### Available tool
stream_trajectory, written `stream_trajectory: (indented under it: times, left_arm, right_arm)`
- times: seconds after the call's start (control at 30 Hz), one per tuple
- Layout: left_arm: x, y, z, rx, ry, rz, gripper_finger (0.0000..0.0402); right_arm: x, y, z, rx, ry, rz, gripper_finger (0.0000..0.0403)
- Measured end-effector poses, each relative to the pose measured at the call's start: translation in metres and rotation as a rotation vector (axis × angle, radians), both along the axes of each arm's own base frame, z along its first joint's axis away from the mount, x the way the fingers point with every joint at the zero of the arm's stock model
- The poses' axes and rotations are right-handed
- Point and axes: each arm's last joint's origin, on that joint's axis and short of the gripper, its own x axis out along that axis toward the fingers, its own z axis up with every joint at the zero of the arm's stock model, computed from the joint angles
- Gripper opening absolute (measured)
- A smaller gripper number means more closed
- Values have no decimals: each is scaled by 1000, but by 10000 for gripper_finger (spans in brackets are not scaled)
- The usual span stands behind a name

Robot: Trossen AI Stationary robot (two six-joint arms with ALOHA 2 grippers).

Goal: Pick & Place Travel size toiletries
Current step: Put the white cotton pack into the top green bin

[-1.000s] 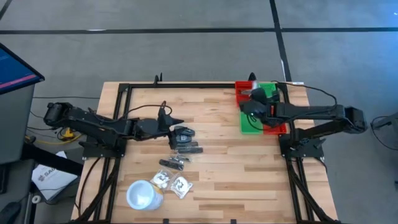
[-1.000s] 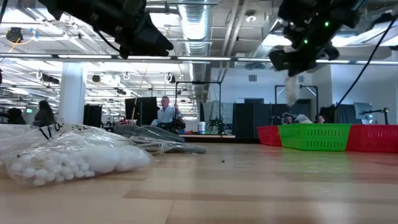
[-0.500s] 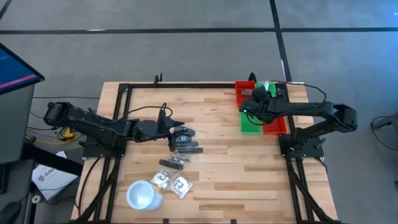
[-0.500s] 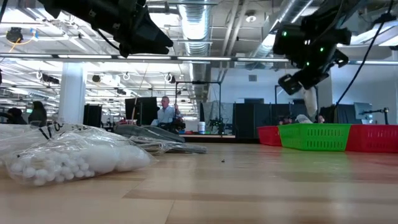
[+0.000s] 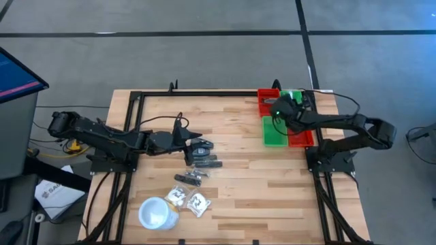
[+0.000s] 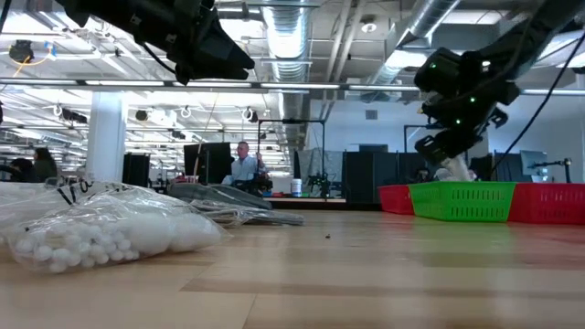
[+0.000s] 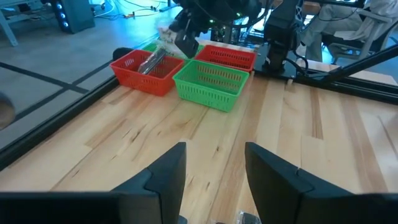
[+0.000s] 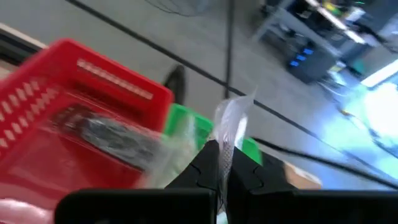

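above the baskets, a sachet is carried

a clear sachet [image 8: 231, 121] is pinched in the closed right gripper [image 8: 219, 167] over the back green basket, probably for release there; left gripper [image 7: 211, 171] is kept part open, empty, near remaining toiletries [image 5: 203, 162].

You are looking at a robotics lab set inside a large open industrial hall. The wooden table [image 5: 231, 170] sits in a black metal frame on a grey concrete floor [image 5: 204, 61] marked with dark lines. Across the table's edge you see exposed silver ducts [image 6: 292, 37] and pipes under a high ceiling with strip lights, a white column [image 6: 107, 137], and dark monitors [image 6: 366, 174] on further workstations. A person [image 6: 243, 166] sits at one of those desks. Beside your table a blue-lit screen [image 5: 17, 75] stands, and cables [image 5: 61, 143] trail below it.
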Motion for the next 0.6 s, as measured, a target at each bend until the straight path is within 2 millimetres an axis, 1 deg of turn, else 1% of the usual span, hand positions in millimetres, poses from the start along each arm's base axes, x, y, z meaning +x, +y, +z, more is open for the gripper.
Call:
stream_trajectory:
  times: [0.23, 0.33, 0.5, 0.6]
  left_arm:
    - [0, 0, 0, 0, -1, 0, 154]
    - [0, 0, 0, 0, -4, 1, 154]
    - [0, 1, 1, -1, -7, 4, 154]
    - [0, 1, 1, -1, -7, 4, 154]
  right_arm:
    - [-13, -20, -2, 55, -29, 23, 0]
    - [-18, -24, -3, 75, -27, 8, 0]
    - [-24, -31, -5, 130, -73, 30, 0]
    - [-27, -31, -8, 139, -70, 18, 4]
